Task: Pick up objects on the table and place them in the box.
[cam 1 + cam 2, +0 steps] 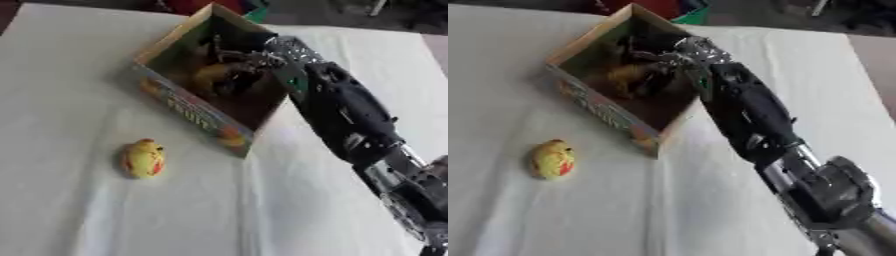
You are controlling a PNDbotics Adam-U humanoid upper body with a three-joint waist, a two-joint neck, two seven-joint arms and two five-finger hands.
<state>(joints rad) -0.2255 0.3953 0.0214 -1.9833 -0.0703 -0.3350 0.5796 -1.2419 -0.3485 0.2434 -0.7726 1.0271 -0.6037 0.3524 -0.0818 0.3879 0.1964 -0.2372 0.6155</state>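
A yellow and red fruit [143, 158] lies on the white tablecloth [79, 75], near the box's [197, 116] front corner. Inside the box, the right hand [234, 70] has fingers curled around a yellowish object [213, 75].

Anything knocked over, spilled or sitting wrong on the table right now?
Nothing spilled or damaged. The box sits askew to the table edges, upright. The right hand is inside it over a yellowish object. One yellow-and-red fruit lies alone on the white cloth, outside the box.
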